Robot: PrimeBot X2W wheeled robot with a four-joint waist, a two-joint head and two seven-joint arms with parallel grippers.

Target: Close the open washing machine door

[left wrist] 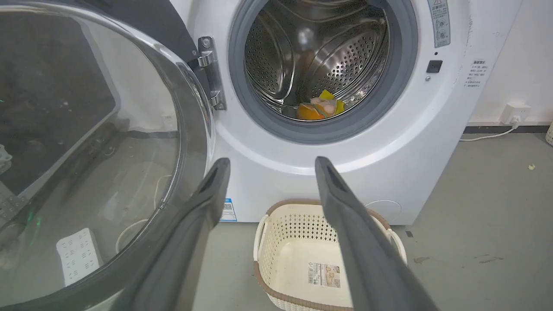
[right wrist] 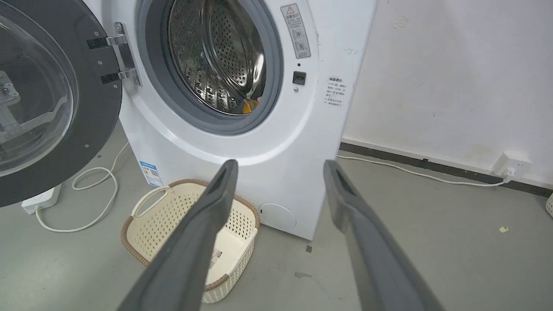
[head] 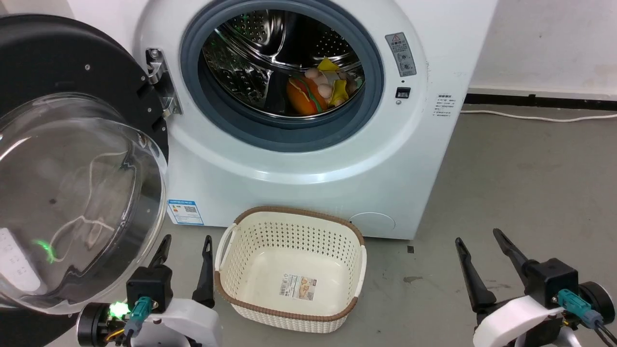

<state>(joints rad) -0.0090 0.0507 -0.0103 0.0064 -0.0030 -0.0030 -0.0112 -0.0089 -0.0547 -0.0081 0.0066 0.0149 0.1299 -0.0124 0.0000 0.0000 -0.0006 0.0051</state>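
Note:
The white washing machine point(head: 308, 164) point(left wrist: 414, 142) point(right wrist: 298, 142) stands with its steel drum showing, soft toys lying inside it. Its door point(head: 72, 193) point(left wrist: 95, 151) point(right wrist: 47, 103), black-rimmed with a bulging glass bowl, hangs swung wide open to the left on a metal hinge point(head: 161, 86). My left gripper point(head: 187, 240) point(left wrist: 272, 160) is open at the lower left, just right of the door's lower rim and apart from it. My right gripper point(head: 479, 235) point(right wrist: 281, 163) is open at the lower right, over bare floor, holding nothing.
A cream perforated basket point(head: 231, 250) point(left wrist: 263, 233) point(right wrist: 142, 207) sits on the floor in front of the machine, between my grippers. A white power strip point(right wrist: 41, 201) and cable point(right wrist: 99, 203) lie under the door. Another cable point(head: 535, 117) runs along the wall at the right.

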